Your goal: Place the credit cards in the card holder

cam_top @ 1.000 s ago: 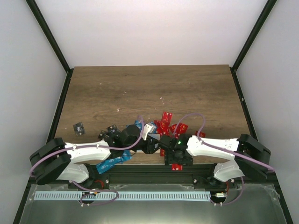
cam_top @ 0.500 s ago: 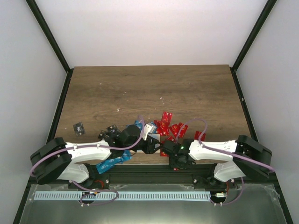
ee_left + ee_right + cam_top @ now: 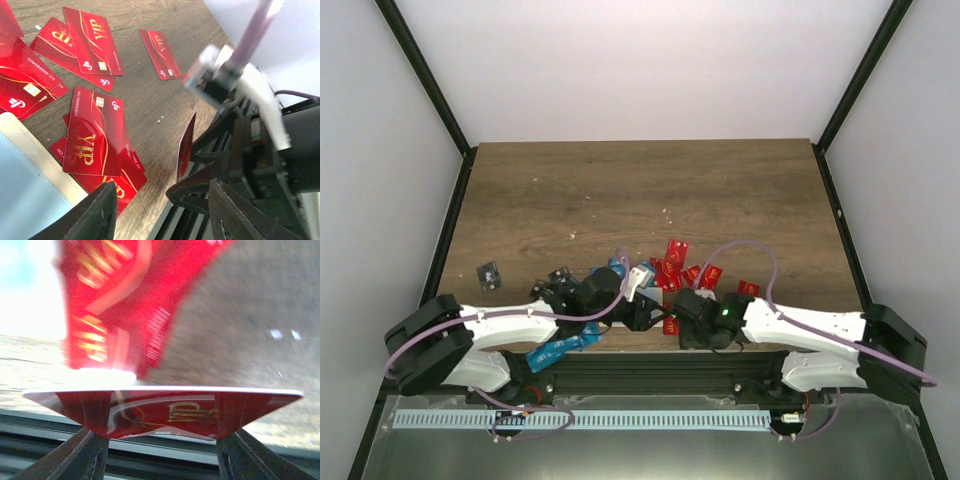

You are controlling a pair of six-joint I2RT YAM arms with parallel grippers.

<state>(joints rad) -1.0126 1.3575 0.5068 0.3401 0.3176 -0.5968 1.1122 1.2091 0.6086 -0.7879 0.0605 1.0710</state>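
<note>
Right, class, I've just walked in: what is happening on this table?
The right end effector is gripping a thin red VIP card near the front edge of the brown wooden table. The left end effector sits open beside the pale flat card holder, with nothing between its jaws. More loose red cards lie scattered on the wood.

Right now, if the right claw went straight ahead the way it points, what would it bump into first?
Probably the loose red card on the table, just beyond the held red card in the right claw. That view is blurry, so it's a guess.
</note>
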